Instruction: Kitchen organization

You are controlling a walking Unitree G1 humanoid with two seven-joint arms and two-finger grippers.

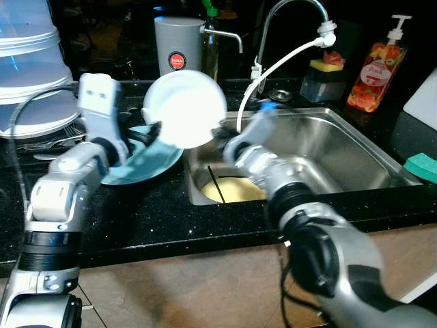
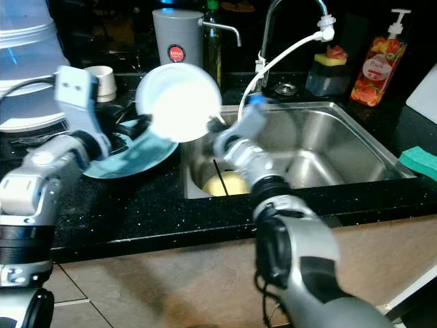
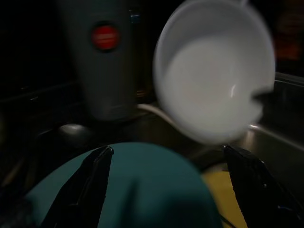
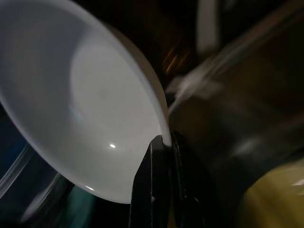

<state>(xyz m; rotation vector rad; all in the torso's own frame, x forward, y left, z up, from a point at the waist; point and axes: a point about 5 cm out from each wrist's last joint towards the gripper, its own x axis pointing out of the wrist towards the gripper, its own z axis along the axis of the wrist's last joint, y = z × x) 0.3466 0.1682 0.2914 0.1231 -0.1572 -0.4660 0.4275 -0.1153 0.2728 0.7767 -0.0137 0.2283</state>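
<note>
White bowl (image 1: 184, 109) hangs tipped on edge in the air, hollow facing the robot, its rim pinched thin between the two black fingers of the right gripper (image 4: 164, 142), which comes up from the near left corner of the steel sink (image 1: 355, 147). Just left of that pincer and a little higher, the left gripper (image 3: 171, 166) stands wide, its fingers spread around the rim of a teal plate (image 1: 147, 160) that lies on the black counter (image 1: 157, 219); I cannot tell whether they touch it. Well below and behind the right pincer, a yellow dish (image 1: 232, 190) lies in the basin. The step looks like carrying the bowl from above the plate into the sink. To do it well, I would keep the grip firm on that narrow rim, level the bowl as it travels, and steer clear of the white hose (image 1: 287, 58) dangling from the tap (image 1: 290, 14) and of the grey canister (image 1: 177, 44) behind. The right wrist view gives the pinch itself, close and plain, which the head views leave blurred; the left wrist view shows the spread of the other pincer over the teal plate, while the head views alone place the soap bottle (image 1: 375, 72) and green sponge (image 1: 422, 166) far off to the right.
</note>
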